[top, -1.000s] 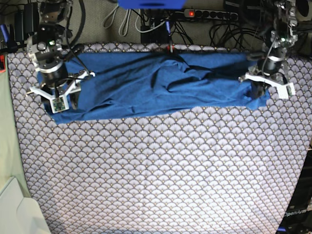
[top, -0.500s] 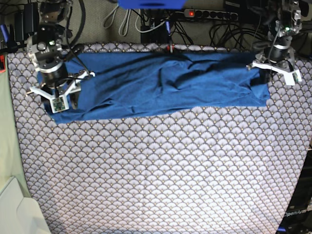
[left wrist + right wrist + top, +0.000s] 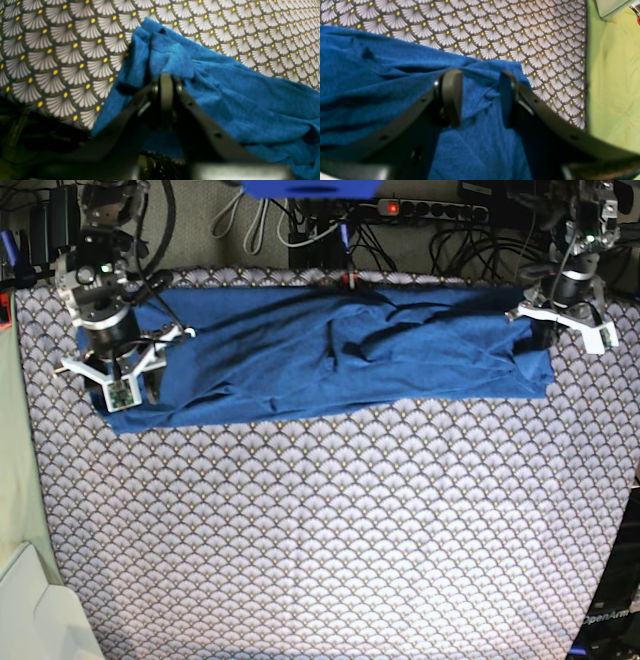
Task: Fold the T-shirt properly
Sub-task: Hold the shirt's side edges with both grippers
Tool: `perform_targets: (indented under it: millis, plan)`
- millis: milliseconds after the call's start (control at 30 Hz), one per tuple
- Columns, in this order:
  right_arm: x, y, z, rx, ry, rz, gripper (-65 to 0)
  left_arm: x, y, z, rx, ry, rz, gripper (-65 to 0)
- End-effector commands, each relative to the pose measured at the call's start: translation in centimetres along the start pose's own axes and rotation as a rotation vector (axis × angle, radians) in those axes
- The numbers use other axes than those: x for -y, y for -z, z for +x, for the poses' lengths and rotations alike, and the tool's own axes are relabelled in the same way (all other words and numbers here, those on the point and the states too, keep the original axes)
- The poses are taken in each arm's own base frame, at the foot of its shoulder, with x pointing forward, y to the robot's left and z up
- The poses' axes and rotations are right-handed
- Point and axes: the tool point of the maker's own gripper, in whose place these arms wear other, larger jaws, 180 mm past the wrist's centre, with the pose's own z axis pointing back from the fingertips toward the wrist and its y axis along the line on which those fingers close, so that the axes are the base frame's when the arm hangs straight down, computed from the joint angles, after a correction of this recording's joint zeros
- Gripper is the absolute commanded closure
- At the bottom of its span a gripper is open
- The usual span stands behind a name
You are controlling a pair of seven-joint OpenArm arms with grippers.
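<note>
T-shirt (image 3: 330,355): medium-blue, lying creased in a long band across the far edge of the patterned tablecloth (image 3: 340,530)
Left gripper (image 3: 166,82): I am pinching its corner
Right gripper (image 3: 480,97): my jaws are standing apart over its other end

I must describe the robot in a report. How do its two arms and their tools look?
Both arms are dark metal with black cables. Each wrist carries a white bracket, the right one bearing a small green board. Both tools have matt black fingers with small screw holes.

Near tablecloth (image 3: 330,530) open; T-shirt (image 3: 330,355) spans far edge.
</note>
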Motion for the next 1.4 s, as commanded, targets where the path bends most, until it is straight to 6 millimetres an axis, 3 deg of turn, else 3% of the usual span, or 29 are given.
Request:
perform_targets:
  millis: [0, 100, 167, 333, 433, 600, 800, 967, 1067, 1267, 1367]
  plan:
    - [0.4, -0.1, 1.2, 0.046, -0.002, -0.010, -25.5, 0.0, -0.2, 0.9, 0.027, 0.006, -0.003, -1.0]
    - [0.4, -0.1, 1.3, 0.049, -0.002, -0.011, -25.5, -0.5, 0.0, 0.2, 0.009, 0.002, 0.008, -1.8]
    - [0.1, -0.1, 1.4, 0.052, -0.017, 0.011, -25.5, -0.9, 0.1, -0.3, -0.005, -0.002, 0.018, -6.2]
    - [-1.0, -0.1, 1.4, 0.051, -0.061, 0.079, -25.4, -1.2, 0.2, -1.4, -0.019, -0.038, 0.036, -28.7]
    - [-1.0, -0.2, 1.5, 0.052, -0.062, 0.078, -25.4, -1.1, 0.2, -1.4, -0.020, -0.041, 0.036, -34.9]
    - [-1.0, -0.1, 1.5, 0.052, -0.061, 0.078, -25.4, -1.0, 0.1, -1.3, -0.015, -0.042, 0.034, -35.4]
    - [-1.0, -0.1, 1.4, 0.051, -0.062, 0.078, -25.4, -3.3, -0.3, 0.2, 0.028, -0.054, 0.091, -35.5]
    - [-1.0, -0.1, 1.5, 0.052, -0.062, 0.078, -25.4, -3.9, 0.1, -0.4, 0.009, -0.056, 0.106, -35.6]
    - [-1.0, -0.1, 1.5, 0.052, -0.062, 0.078, -25.4, -3.3, 0.4, -0.2, 0.017, -0.061, 0.090, -35.6]
    - [-1.0, -0.1, 1.4, 0.052, -0.062, 0.081, -25.4, 1.3, 1.0, 0.0, 0.018, -0.044, -0.026, -35.4]
    - [-1.0, -0.1, 1.4, 0.052, -0.062, 0.081, -25.4, 2.2, 1.7, -0.1, 0.013, -0.042, -0.044, -35.4]
